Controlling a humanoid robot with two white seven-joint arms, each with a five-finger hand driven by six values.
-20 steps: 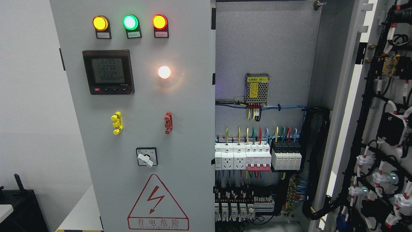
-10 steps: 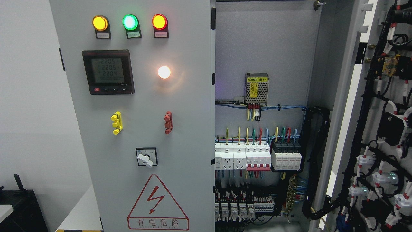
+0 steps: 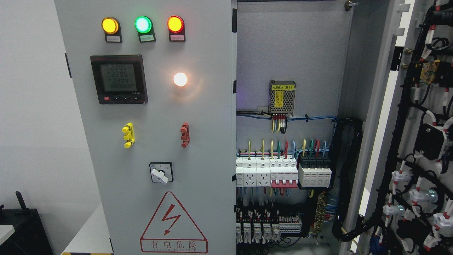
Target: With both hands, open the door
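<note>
Electrical cabinet, head view. The right door (image 3: pixel 421 141) stands swung wide at the picture's right, its wired inner face showing, long axis vertical. The left door (image 3: pixel 152 141), carrying indicator lamps (image 3: pixel 142 24), a meter (image 3: pixel 118 79) and a rotary switch (image 3: pixel 161 172), covers its half. Neither hand is in view, so their state and the nearer arm cannot be told. The open compartment holds breakers (image 3: pixel 283 173) and a power supply (image 3: pixel 282 97).

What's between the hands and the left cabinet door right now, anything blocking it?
Neither hand shows in the head view, so their path cannot be judged. Nothing visible stands in front of the closed left door. The right door already hangs open, wiring side out, beside the exposed breakers.
</note>
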